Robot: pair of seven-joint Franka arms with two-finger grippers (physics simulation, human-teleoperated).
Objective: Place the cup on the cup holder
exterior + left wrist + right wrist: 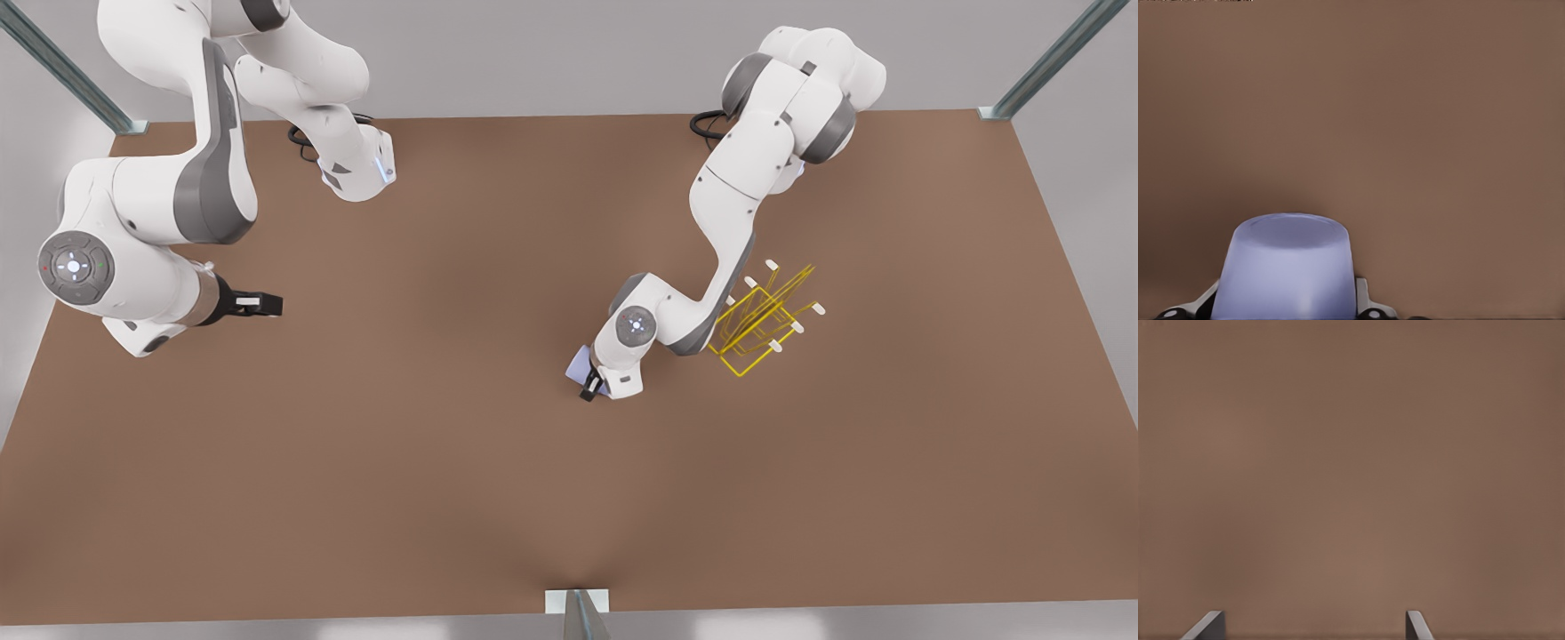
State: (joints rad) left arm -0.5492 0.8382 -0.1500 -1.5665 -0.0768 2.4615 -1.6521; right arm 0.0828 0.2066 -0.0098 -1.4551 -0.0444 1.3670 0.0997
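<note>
The lavender-blue cup [579, 363] sits between the fingers of my left gripper [592, 386], near the middle of the brown table. In the left wrist view the cup [1286, 267] fills the space between the two fingers [1362, 293], which press on its sides, so the gripper is shut on it. The yellow wire cup holder [763, 322] with white-capped prongs stands just to the front view's right of that arm, partly hidden by its forearm. My right gripper [263, 305] waits at the front view's left, open, its fingertips [1206, 627] over bare table.
The brown table [444, 498] reaches to metal frame posts at its corners [1049, 62] and one at the near edge [578, 613]. Both arm bases stand along the far edge.
</note>
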